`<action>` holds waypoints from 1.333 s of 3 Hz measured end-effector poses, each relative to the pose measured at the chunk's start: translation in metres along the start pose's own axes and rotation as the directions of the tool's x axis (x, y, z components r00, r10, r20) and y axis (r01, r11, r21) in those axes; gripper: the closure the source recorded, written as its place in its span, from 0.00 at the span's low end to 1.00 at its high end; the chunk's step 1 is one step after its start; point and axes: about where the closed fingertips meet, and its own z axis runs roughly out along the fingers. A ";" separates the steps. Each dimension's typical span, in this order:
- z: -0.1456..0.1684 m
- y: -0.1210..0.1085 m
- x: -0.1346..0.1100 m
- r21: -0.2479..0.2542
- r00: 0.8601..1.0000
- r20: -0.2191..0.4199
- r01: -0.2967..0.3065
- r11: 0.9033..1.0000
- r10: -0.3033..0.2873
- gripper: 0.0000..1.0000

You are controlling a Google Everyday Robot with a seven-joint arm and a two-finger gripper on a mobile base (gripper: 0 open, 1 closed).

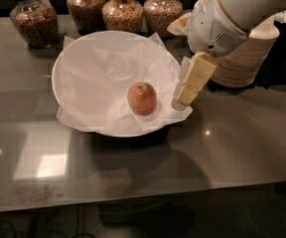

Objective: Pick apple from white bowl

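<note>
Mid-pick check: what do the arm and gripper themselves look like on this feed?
The arm is a glossy white rounded housing with a slotted vent grille and a thin tan band around it. The gripper, at the white bowl's rim and apart from the apple, is pale yellow, blocky and segmented, with a paler grey piece behind. No cables or markings show on the arm or gripper.
</note>
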 end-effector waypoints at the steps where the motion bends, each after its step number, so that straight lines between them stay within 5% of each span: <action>1: 0.015 -0.003 -0.011 -0.030 0.999 0.037 0.017 0.999 -0.016 0.11; 4: 0.062 -0.002 -0.019 -0.115 0.993 0.103 0.072 0.991 -0.061 0.13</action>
